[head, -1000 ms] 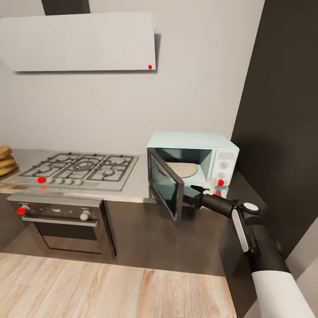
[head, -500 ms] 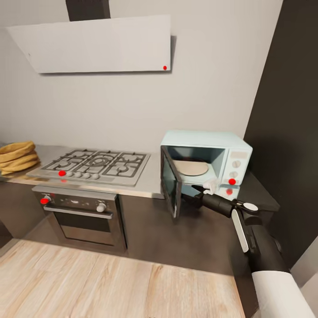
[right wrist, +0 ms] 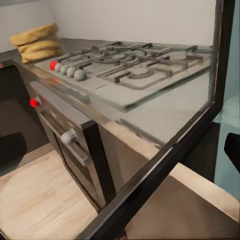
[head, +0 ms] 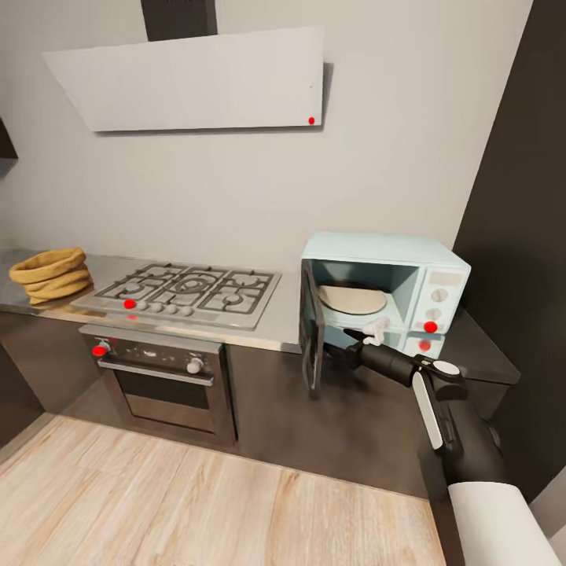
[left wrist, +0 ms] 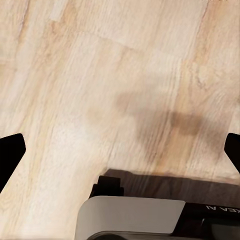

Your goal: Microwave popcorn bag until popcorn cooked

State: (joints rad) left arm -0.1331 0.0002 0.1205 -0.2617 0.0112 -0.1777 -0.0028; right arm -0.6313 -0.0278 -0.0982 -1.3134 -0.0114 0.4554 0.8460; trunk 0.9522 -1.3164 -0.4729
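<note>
The popcorn bag (head: pixel 52 275) is sitting at the far left end of the surface (head: pixel 275 326) — well apart from the right pincer (head: pixel 355 339), which is hovering with fingers spread wide just beside the microwave (head: pixel 385 295) and its open door (head: pixel 312 338). The hob (head: pixel 185 291) is lying between them. The left pincer (left wrist: pixel 120 160) (also wide) is facing the wood floor (left wrist: pixel 100 75).

microwave (head: pixel 440 271) mint-blue | popcorn bag (head: pixel 52 274) mustard-tan | floor (head: pixel 196 503) pale wood-grain
</note>
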